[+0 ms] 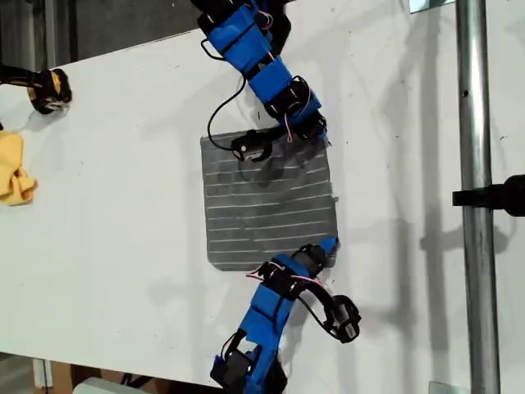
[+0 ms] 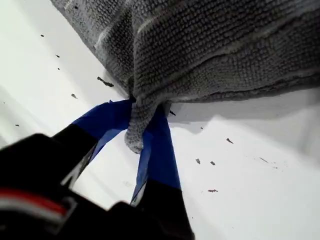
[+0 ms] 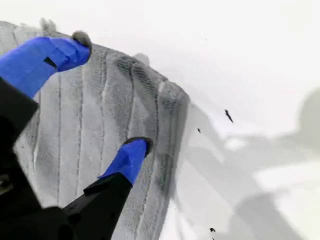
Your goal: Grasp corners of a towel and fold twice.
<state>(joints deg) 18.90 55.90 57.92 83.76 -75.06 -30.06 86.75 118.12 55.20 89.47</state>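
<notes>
**Corner grasp half made, first fold not yet begun**

Striped grey towel (image 1: 267, 205) spread flat in the middle of the white surface (image 1: 123, 164), well apart from the yellow cloth (image 1: 15, 172) at the exterior view's left edge.

Pinched tight in my first claw (image 2: 142, 122): one towel corner (image 2: 135, 142), bunched between the two blue fingers, with the hem just behind it raised a little off the surface. Arm set in from the exterior view's top edge, forearm angled down to the towel's upper right corner there, wrist camera over the towel.

Spread wide over the lower right corner (image 3: 172, 95): my second claw (image 3: 107, 97), one fingertip down on the cloth, the other near the hem, nothing gripped. Arm set in from the exterior view's bottom edge, elbow bent, wrist camera hanging out over bare surface.

Step in hand, as judged: taking hold of the two corners on the exterior view's right side. Next move probably calls for:
- working a finger of my second claw under the hem before closing, or it will likely skate over the pile
- lifting both corners together
- carrying them level toward the towel's opposite edge, so the fold lands square
</notes>
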